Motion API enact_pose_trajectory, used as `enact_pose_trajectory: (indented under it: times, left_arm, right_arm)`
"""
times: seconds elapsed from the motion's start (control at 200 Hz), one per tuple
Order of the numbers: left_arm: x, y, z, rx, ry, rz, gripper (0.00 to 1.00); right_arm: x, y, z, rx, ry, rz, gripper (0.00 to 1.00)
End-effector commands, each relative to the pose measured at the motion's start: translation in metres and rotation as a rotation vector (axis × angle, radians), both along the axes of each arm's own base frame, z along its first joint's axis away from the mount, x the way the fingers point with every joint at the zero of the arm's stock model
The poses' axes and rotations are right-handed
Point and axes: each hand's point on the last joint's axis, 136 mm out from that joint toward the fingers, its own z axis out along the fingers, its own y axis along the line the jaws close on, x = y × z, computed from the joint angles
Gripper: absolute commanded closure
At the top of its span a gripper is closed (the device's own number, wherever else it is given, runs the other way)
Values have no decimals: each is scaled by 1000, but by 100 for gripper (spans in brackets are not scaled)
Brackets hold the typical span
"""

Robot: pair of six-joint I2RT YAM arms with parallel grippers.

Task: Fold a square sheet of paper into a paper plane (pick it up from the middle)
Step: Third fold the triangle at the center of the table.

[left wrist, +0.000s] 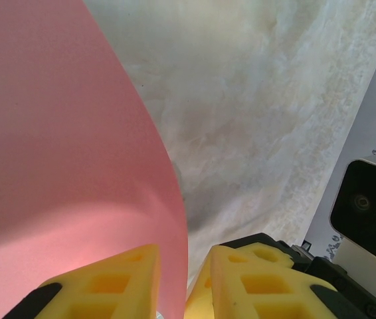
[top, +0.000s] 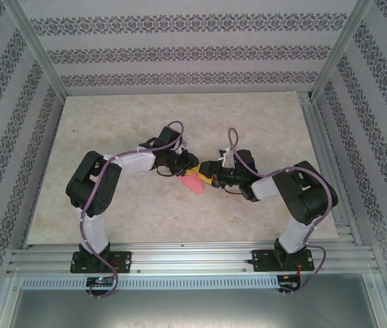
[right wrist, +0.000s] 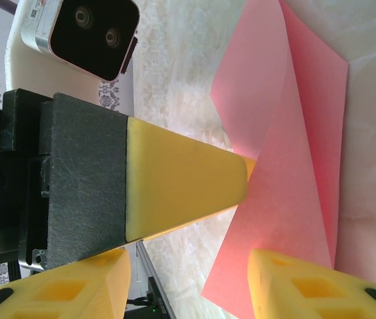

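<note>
The square sheet of paper (top: 193, 182) is pink-red and creased, and it sits between the two grippers at the table's middle. In the left wrist view the paper (left wrist: 62, 133) curves up on the left, and its edge runs down between the yellow fingers of my left gripper (left wrist: 185, 256). The jaws stand close around it, with a thin strip of table showing beside the right finger (left wrist: 254, 279). In the right wrist view the folded paper (right wrist: 294, 166) stands up, and the left gripper's finger (right wrist: 181, 186) touches its edge. My right gripper (right wrist: 194, 279) is part open, its right finger (right wrist: 321, 286) beside the sheet.
The marbled tabletop (top: 180, 116) is walled by patterned panels on three sides. An aluminium rail (top: 193, 256) runs along the near edge by the arm bases. The two wrists sit very close together: the right arm's camera housing (left wrist: 371, 199) and the left arm's (right wrist: 92, 36) face each other.
</note>
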Motion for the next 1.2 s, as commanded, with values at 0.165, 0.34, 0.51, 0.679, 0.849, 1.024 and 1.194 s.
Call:
enact_pose_trajectory:
  times: [0.165, 0.34, 0.51, 0.679, 0.849, 1.024, 1.194]
  left_arm:
    - [-13, -7, -8, 2, 26, -88, 74]
    - [-13, -6, -11, 10, 26, -86, 86]
    - [-13, -7, -11, 7, 27, -93, 87]
    - [-15, -6, -14, 13, 34, -90, 83]
    - [-14, -7, -12, 6, 19, -98, 92]
    - [-13, -6, -15, 33, 7, -133, 97]
    - [-9, 6, -21, 98, -10, -184, 98]
  right_arm:
    - [6, 10, 9, 21, -39, 16, 50]
    - [7, 9, 9, 23, -42, 7, 50]
    - [9, 7, 11, 23, -50, -6, 50]
    - [11, 3, 14, 34, -58, -27, 50]
    - [13, -3, 17, 22, -68, -47, 51]
    - [13, -6, 19, 29, -68, -47, 51]
    - [8, -16, 20, -11, -69, -38, 52]
